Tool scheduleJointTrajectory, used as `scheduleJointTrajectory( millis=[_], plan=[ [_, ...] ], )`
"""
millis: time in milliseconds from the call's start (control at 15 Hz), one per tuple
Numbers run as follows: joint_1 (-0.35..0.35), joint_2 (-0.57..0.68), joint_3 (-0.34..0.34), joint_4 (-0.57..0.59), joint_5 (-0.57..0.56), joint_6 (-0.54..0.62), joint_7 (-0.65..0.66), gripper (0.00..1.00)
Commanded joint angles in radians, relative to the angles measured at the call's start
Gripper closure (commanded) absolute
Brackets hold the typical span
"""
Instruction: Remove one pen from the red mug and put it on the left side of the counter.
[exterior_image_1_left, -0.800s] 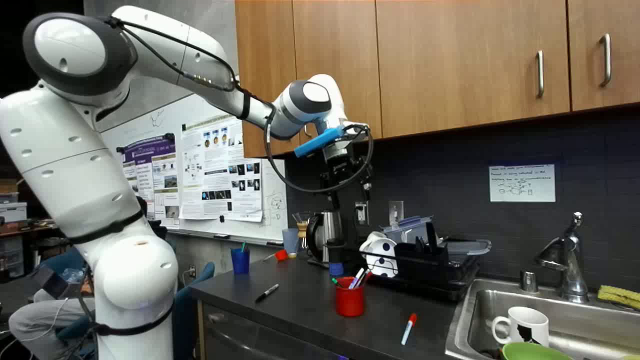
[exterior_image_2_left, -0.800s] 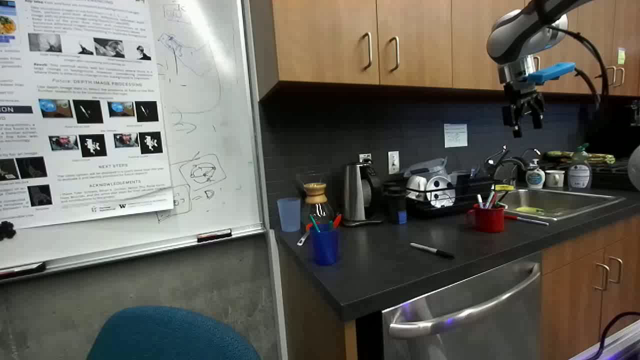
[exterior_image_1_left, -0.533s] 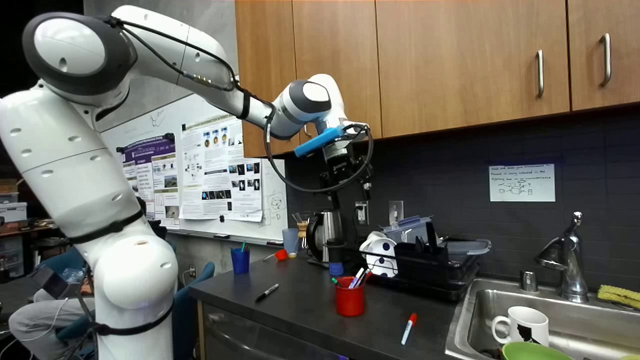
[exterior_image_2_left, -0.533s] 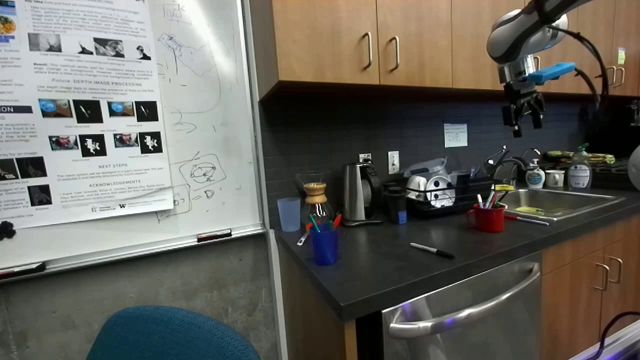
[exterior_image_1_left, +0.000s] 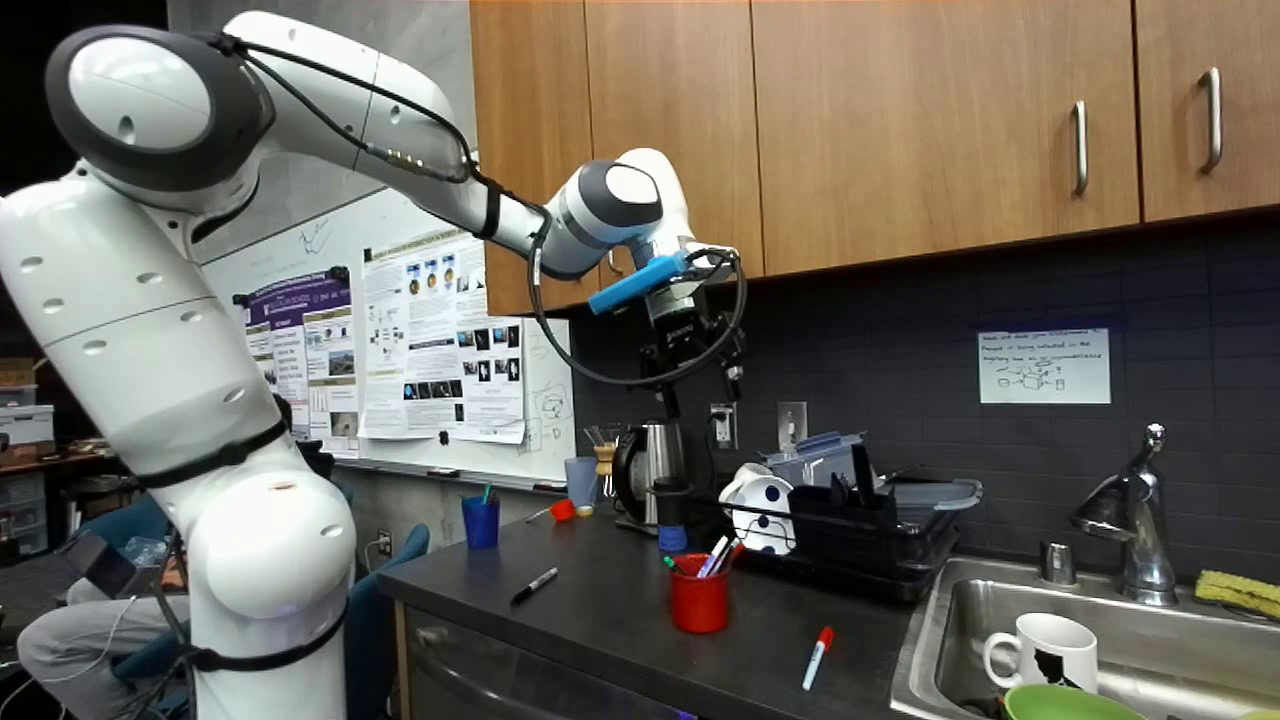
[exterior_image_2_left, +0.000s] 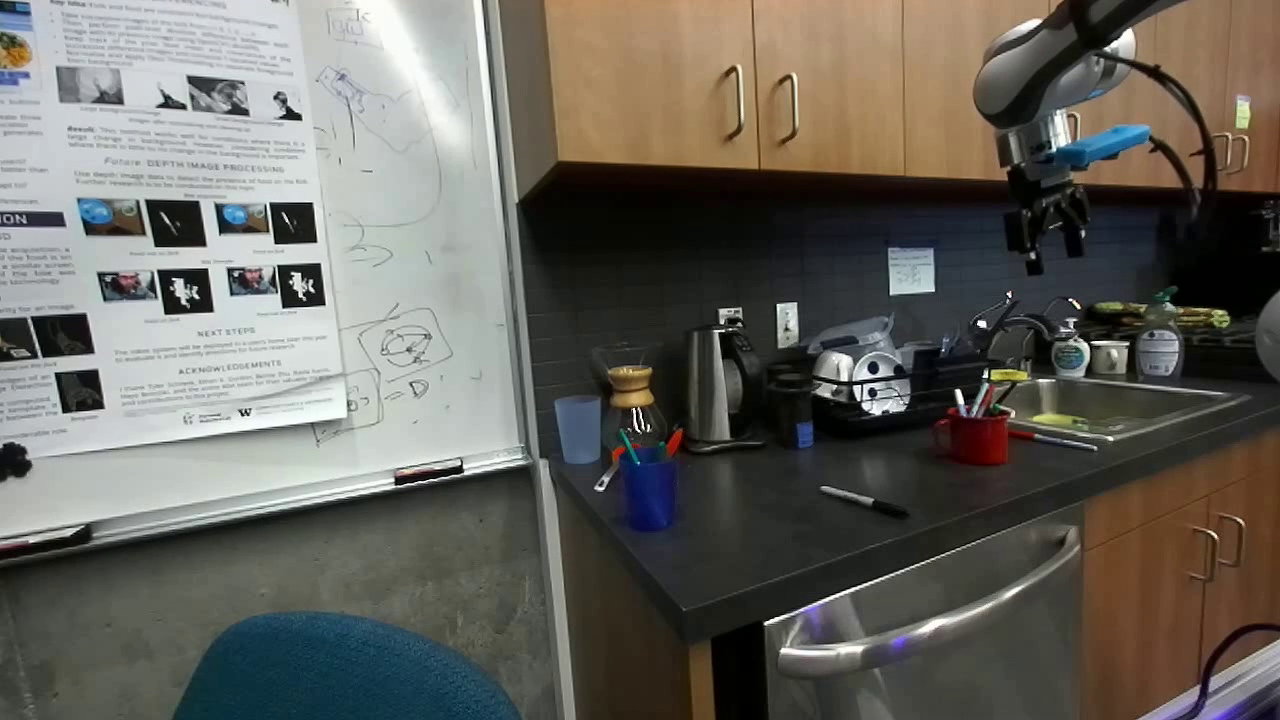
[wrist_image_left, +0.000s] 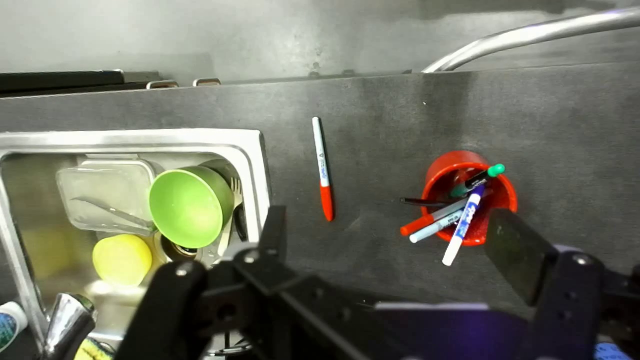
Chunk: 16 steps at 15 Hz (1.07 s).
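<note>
Right, straight to the slim dark pen (wrist_image_left: 419, 202): slanting out of the red mug (exterior_image_1_left: 700, 605), end poking past the rim toward the sink (wrist_image_left: 150, 135), below the fingers (wrist_image_left: 520, 260) and, by the wrist view, nearer the finger farther from the sink. Just beside that dark end, a red-capped marker (wrist_image_left: 435, 216) and a pale pen (wrist_image_left: 436, 226), crowding close. Now up to the gripper (exterior_image_2_left: 1054, 256), hanging well above and apart, spread wide, holding nothing. Looks like the approach, with the grasp not yet made. Ease across first, to set the dark end midway between the fingers; then lower slowly, narrow the gap on the way, and pinch only that end, clear of both neighbours. Draw out along the slant, steadily, so as not to tip the mug or drag a neighbour along. Below the fingers and between them, a loose red-and-white marker (wrist_image_left: 324, 170): leave alone. Farther off from the fingers, the left side of the counter (exterior_image_1_left: 610, 600), with a black-capped marker (exterior_image_2_left: 863, 500) and a blue cup (exterior_image_2_left: 650, 495): aim between those two, and lay flat before letting go.
</note>
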<state>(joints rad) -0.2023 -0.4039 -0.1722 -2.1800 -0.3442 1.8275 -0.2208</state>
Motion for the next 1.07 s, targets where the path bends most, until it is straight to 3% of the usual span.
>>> scheduleJointTrajectory(
  millis=[0, 600, 1000],
  plan=[
    [0.012, 0.0, -0.009, 0.003, -0.003, -0.005, 0.003, 0.0],
    [0.088, 0.0, 0.064, -0.034, 0.087, -0.018, 0.133, 0.0],
    [0.11, 0.005, 0.053, -0.1, 0.232, 0.035, 0.161, 0.0]
  ],
)
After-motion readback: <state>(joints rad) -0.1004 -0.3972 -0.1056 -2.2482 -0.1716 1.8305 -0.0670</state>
